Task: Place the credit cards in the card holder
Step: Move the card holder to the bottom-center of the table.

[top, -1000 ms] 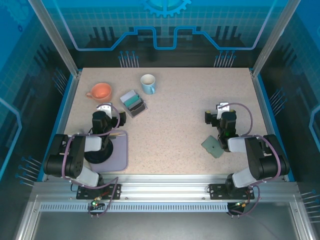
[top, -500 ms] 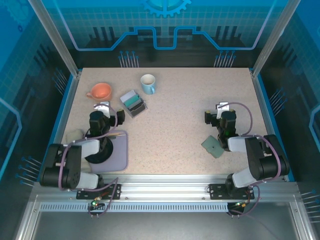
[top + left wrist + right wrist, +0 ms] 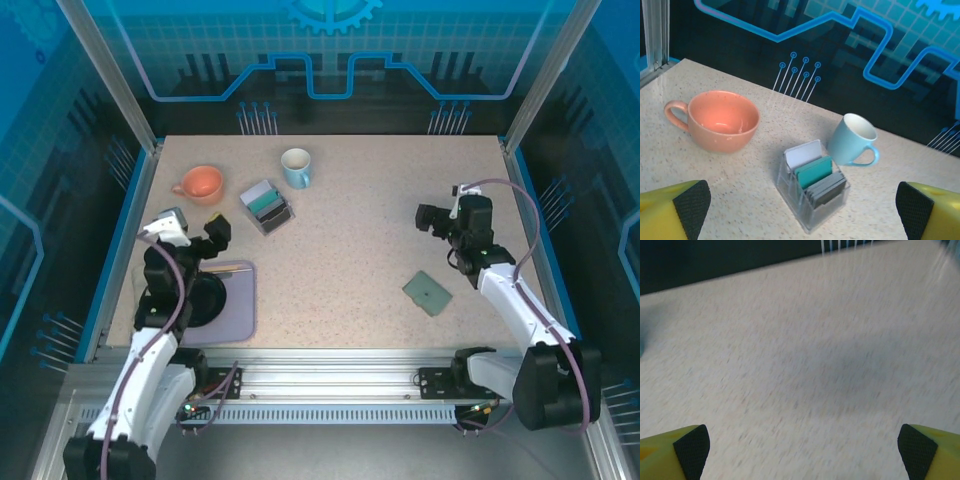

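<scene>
We see teal, white and grey credit cards (image 3: 814,170) upright in the clear box (image 3: 812,212), the orange cup (image 3: 715,120) empty, and the left gripper (image 3: 192,228) and right gripper (image 3: 450,213) spread wide.

Top view is brightly and evenly lit from overhead; only soft, short shadows are cast on the table (image 3: 350,220) beneath the arms (image 3: 500,290). Blue wall panels (image 3: 330,60) are seen glowing. Frame posts (image 3: 110,75) are splayed outward, with wide-angle stretch at the edges. Left wrist view is sharp; faint shadows are thrown beside the orange cup (image 3: 715,120) and blue mug (image 3: 852,140). Right wrist view is motion-blurred, table speckle is smeared into streaks, and a dim shadow patch is seen mid-frame.
</scene>
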